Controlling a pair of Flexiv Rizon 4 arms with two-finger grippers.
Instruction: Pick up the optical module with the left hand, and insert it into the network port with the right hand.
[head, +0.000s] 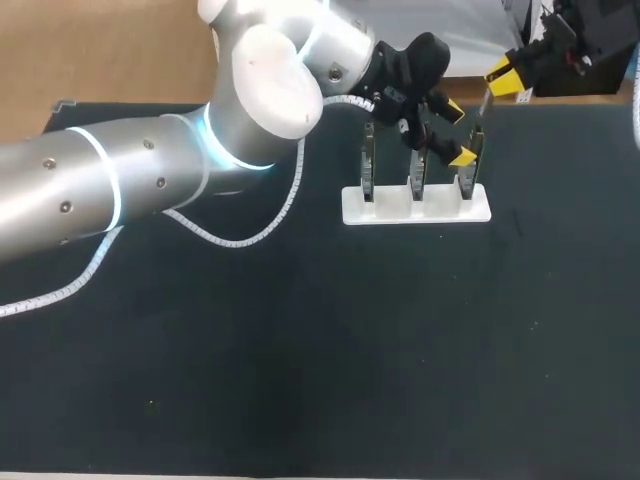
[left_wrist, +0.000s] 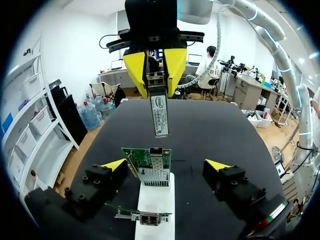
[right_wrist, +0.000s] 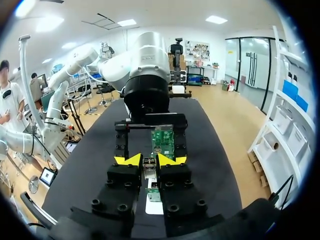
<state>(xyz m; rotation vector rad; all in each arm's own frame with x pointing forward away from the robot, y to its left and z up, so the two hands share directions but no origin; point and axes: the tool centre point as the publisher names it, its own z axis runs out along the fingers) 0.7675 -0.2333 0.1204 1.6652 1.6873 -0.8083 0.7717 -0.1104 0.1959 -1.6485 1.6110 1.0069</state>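
The optical module (left_wrist: 160, 115), a slim silver bar with a printed label, hangs down from my right gripper (left_wrist: 150, 67), which is shut on its upper end. It hovers just above the port end of a green network card (left_wrist: 150, 162) that stands upright in a white stand (left_wrist: 155, 205). In the right wrist view the module (right_wrist: 149, 173) sits between the yellow tips of the right gripper (right_wrist: 149, 160), with the card (right_wrist: 162, 142) ahead. My left gripper (head: 459, 135) is open, its fingers (left_wrist: 114, 164) on either side of that card and holding nothing.
The white stand (head: 415, 208) holds three upright cards in a row at the back middle of the dark table (head: 300, 350). My left arm (head: 150, 170) and its white cable (head: 250, 235) cross the back left.
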